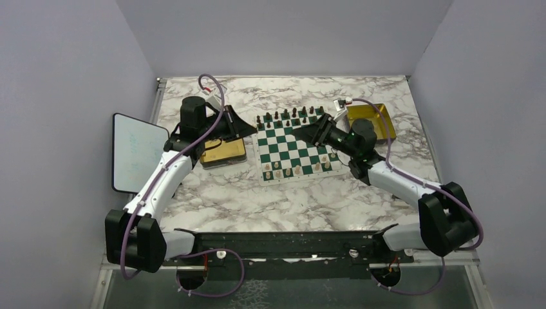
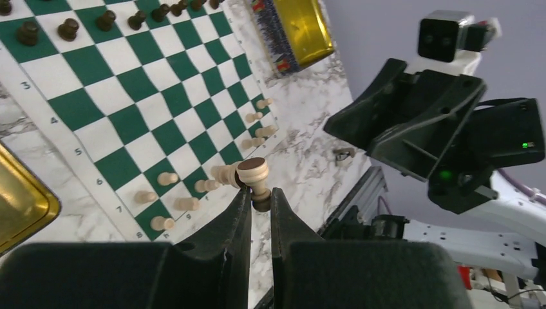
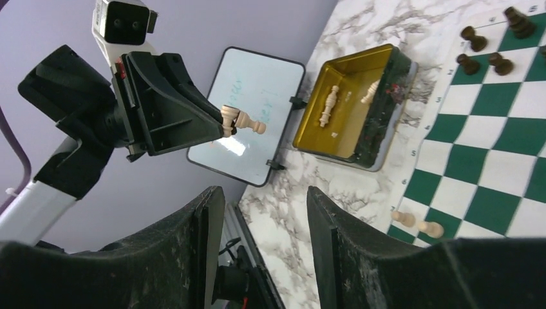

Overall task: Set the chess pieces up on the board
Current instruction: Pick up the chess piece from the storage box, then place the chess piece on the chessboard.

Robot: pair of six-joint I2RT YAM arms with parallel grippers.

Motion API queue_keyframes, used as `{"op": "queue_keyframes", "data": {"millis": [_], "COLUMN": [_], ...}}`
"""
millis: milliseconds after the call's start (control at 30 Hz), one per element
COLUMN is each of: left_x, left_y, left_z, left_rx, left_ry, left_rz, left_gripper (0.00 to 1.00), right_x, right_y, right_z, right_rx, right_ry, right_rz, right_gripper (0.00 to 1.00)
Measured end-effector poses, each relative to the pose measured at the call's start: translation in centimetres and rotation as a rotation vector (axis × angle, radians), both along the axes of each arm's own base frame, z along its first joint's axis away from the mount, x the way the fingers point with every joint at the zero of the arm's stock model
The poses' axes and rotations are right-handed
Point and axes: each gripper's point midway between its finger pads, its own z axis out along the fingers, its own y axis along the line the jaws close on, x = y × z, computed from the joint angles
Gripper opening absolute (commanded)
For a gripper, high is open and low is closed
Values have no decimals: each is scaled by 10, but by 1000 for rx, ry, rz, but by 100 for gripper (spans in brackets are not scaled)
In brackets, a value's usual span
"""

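Note:
The green and white board (image 1: pixel 293 149) lies mid-table. Dark pieces stand along its far rows and several cream pieces (image 1: pixel 288 171) along its near rows. My left gripper (image 1: pixel 250 131) hangs by the board's left edge, shut on a cream chess piece (image 2: pixel 256 175) held above the surface; the piece also shows in the right wrist view (image 3: pixel 242 120). My right gripper (image 1: pixel 307 133) hovers over the board's far right part, open and empty (image 3: pixel 265 212). Two cream pieces (image 3: pixel 329 106) lie in the left gold tray (image 3: pixel 380 138).
The left gold tray (image 1: pixel 223 153) sits left of the board, and a second gold tray (image 1: pixel 375 120) sits at its far right. A whiteboard (image 1: pixel 136 152) stands at the table's left edge. Dark pieces (image 2: pixel 67 29) line the board's far rows.

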Motion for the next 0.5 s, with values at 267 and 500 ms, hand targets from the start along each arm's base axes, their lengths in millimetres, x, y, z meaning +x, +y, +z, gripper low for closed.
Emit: {"op": "queue_keyframes", "data": {"millis": [267,500], "left_x": [-4,-8], "left_y": [-14,-23], "left_z": [33,51], "left_rx": [-139,-220], "left_ry": [-15,-17], "left_rz": [-12,-22], "left_gripper": [0,0], "right_x": [-4,-3], "right_y": [37,54], "right_z": [10,18], "right_rx": [99,195], "right_ry": [-29,1], "right_rz": [103,162], "right_gripper": [52,57]}}
